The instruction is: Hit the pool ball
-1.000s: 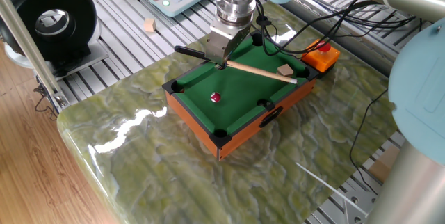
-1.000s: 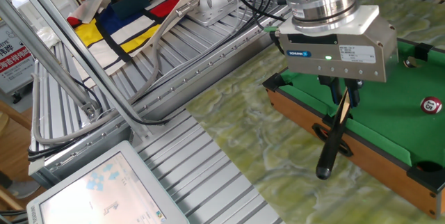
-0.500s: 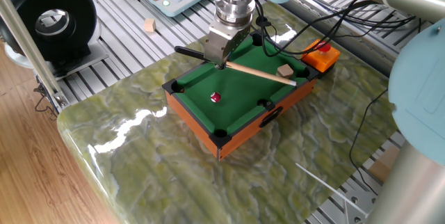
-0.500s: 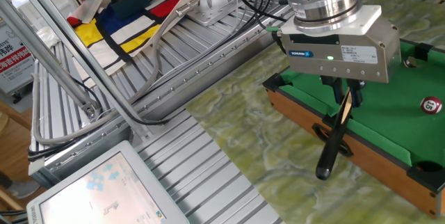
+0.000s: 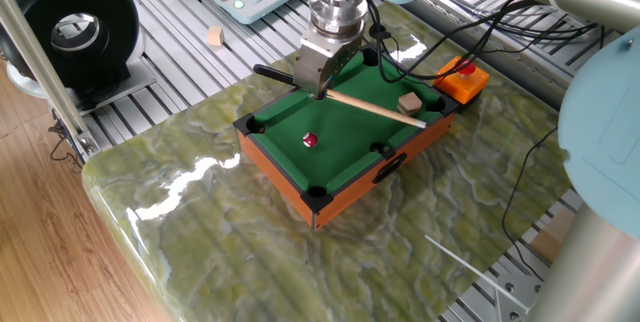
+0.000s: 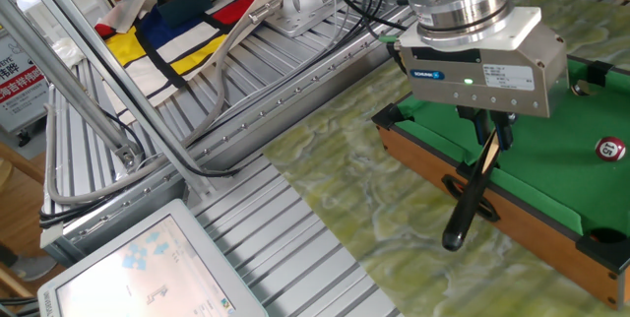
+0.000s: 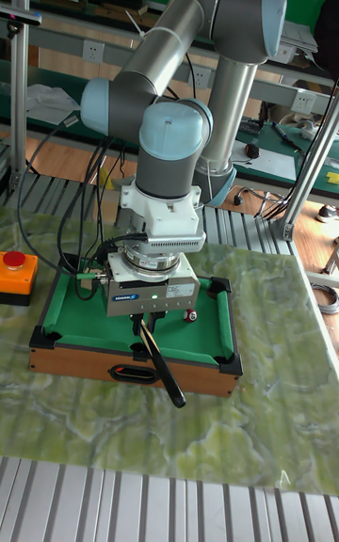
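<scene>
Gripping a slim wooden cue stick (image 5: 365,105) near its black butt, the gripper (image 5: 318,89) has its fingers closed on it over the green felt pool table (image 5: 281,114). Rightward, the glossy dark-red pool ball (image 5: 310,140), white-spotted, rests mid-felt, apart from the cue.

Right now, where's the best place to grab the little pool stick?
Probably where the gripper already pinches the cue stick: near its thick black butt end, from straight above. The stick lies nearly flat across the pool table, so its thin sides face the fingers.
</scene>
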Motion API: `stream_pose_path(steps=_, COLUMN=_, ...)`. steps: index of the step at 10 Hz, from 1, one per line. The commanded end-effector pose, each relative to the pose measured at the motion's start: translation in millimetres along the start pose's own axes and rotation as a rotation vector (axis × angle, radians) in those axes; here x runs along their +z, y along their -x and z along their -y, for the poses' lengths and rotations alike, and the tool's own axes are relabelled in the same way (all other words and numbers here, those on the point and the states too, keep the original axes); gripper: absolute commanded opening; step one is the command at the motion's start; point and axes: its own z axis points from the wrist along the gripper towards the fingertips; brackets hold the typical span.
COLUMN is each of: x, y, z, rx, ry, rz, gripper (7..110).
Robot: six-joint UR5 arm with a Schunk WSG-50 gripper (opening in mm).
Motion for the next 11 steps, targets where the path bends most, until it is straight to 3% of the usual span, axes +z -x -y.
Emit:
stream_pose_path(steps=1, x=-1.2, y=2.5, z=-2.8, rx=0.02, ry=0.009, rz=0.009, gripper=7)
stream_pose_path(steps=9, x=-1.3, y=3.1, z=-10.0, rx=0.047, ry=0.039, rz=0.011, gripper=7)
stream_pose_path(steps=11, x=-1.3, y=2.8, z=-4.9, rx=0.046, ry=0.019, rz=0.01, gripper=7)
